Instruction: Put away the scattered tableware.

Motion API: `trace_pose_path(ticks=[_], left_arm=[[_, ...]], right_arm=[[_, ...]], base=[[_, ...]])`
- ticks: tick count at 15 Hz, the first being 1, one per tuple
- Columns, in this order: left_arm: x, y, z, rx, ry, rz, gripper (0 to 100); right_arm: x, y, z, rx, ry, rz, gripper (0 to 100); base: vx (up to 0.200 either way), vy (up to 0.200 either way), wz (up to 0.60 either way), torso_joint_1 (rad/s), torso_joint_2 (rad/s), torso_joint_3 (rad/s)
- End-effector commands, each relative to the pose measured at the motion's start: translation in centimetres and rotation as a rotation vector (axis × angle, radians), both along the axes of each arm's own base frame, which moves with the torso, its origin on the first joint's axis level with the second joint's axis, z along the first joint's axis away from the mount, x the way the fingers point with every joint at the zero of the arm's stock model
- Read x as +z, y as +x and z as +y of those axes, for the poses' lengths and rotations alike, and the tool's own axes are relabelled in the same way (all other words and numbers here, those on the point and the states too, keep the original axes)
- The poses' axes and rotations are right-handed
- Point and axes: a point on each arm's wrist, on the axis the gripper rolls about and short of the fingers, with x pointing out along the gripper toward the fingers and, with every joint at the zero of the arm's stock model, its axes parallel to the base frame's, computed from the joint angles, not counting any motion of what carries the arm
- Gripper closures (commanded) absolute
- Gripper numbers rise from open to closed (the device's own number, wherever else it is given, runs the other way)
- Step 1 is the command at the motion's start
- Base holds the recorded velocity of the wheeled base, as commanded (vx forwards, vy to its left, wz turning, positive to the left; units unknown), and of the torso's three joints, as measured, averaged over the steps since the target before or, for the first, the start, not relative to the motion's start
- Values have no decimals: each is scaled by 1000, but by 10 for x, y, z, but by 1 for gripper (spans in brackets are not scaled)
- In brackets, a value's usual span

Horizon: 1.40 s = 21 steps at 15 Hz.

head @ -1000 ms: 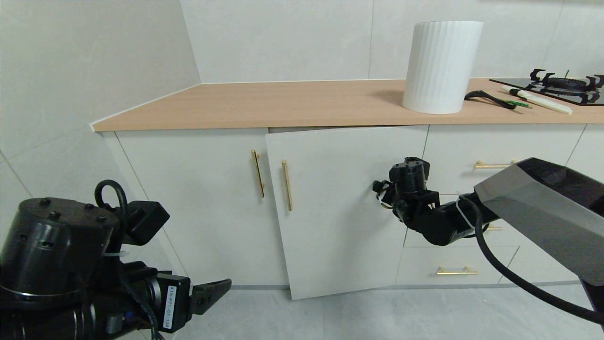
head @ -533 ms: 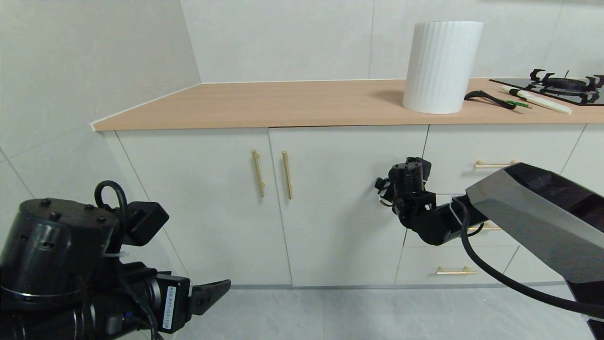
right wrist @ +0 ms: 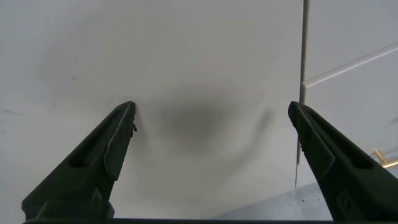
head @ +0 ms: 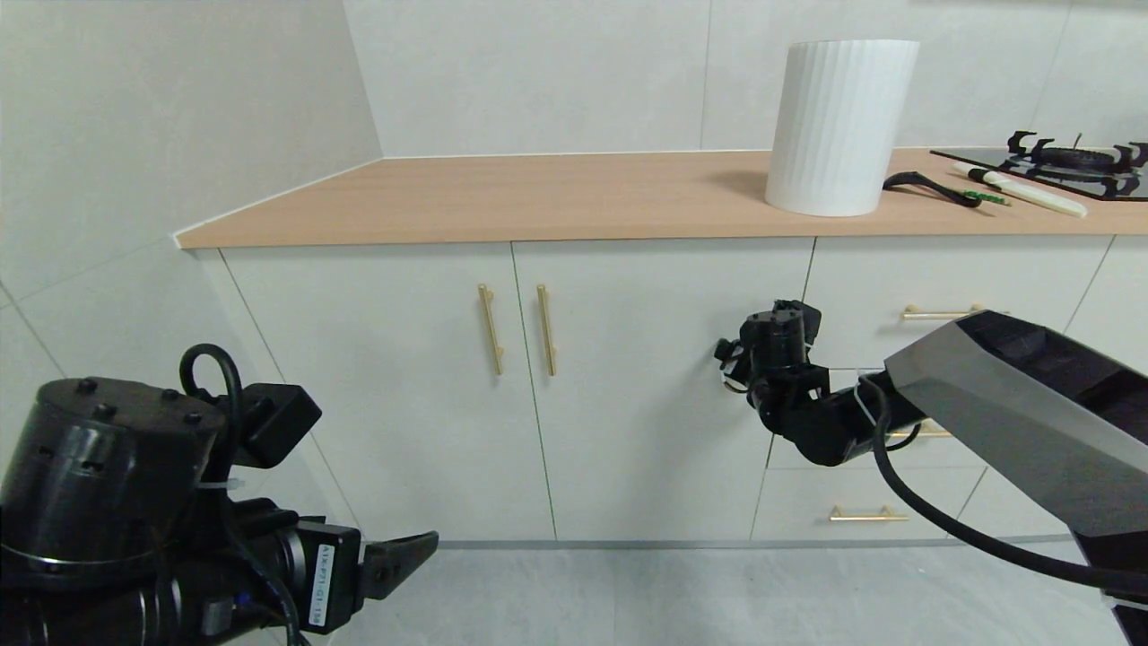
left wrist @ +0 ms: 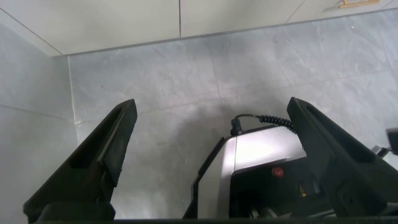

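The pale grey cabinet door (head: pixel 646 386), ajar a second ago, now sits flush with its neighbour, its brass bar handle (head: pixel 546 329) upright at centre frame in the head view. The right claw (head: pixel 731 363) stays close against the door's right part; the right wrist view shows that claw (right wrist: pixel 211 112) spread wide before the flat panel.

At upper right, a tall white ribbed cylindrical container (head: pixel 841 126) stands on the wooden bench (head: pixel 538 193); its inside cannot be seen. Just right of it lie the scattered pieces: a black-handled utensil (head: pixel 928 186) and a long white utensil (head: pixel 1022 190), the latter beside a black gas burner (head: pixel 1076 160). Both rest well apart from the right claw, above it and to its right.

The left claw (head: pixel 404 552), at lower left, hangs spread (left wrist: pixel 211 112) over the grey tiled floor (left wrist: pixel 186 81).
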Motion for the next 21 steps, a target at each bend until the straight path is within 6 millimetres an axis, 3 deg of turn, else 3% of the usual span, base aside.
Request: trace_pose_path(ticks=[1,3,6,8,9,10,11,13,14,16,18,21], left_arm=[[0,0,0,0,0,1,0],[-1,0,0,-1,2,2,0],[0,-3,2,2,-8,-12,0],[17,-14,15,31,-77,-124,0],[22,-17,21,55,-94,-157,0],[32,-29,37,114,-130,-227,0],[33,-34,41,126,-137,-244,0],[27,-77,65,151,-187,-349,0],[23,-84,70,166,-175,-365,0],[-3,-129,91,180,-24,-535,0],[-14,-155,98,189,32,-664,0],[-17,-179,101,257,52,-807,0]], right_arm=[[1,0,0,1,1,-1,0],[11,-7,-2,7,4,-6,0],[41,-58,-4,130,-4,35,0],[80,-133,-17,354,-5,48,0],[89,-155,-24,421,-11,45,0],[108,-190,-41,504,-59,2,0],[114,-200,-48,507,-77,-17,0],[141,-266,-86,475,-101,-151,0],[144,-280,-94,455,-102,-179,0],[150,-348,-137,364,-171,-325,0],[147,-389,-167,230,-211,-325,0],[138,-448,-188,85,-329,-386,0]], base=[[0,0,0,0,0,0],[0,0,0,0,0,0],[0,0,0,0,0,0],[0,0,0,0,0,0],[0,0,0,0,0,0],[0,0,0,0,0,0],[0,0,0,0,0,0],[0,0,0,0,0,0],[0,0,0,0,0,0],[0,0,0,0,0,0],[0,0,0,0,0,0],[0,0,0,0,0,0]])
